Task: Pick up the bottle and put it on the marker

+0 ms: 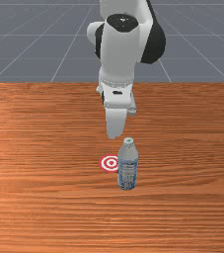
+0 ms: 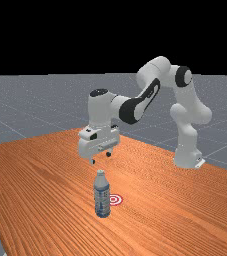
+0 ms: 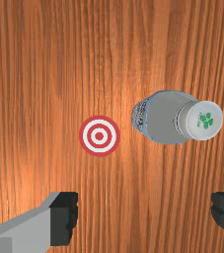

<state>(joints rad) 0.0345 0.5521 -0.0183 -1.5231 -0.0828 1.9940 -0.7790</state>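
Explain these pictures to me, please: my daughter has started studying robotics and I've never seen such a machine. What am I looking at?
This is a computer-rendered robot arm, white and grey, ending in a hand with two fingers.

The front view faces the arm across the wooden table. The far view stands farther off and shows the whole arm reaching toward that picture's left. The wrist view comes from a camera on the hand, looking down past the fingers.

On the table, a bottle stands upright, and beside it lies a flat, round red-and-white marker, like a target. The hand is above the table with its fingers apart, holding nothing. The bottle is meant to go on the marker.
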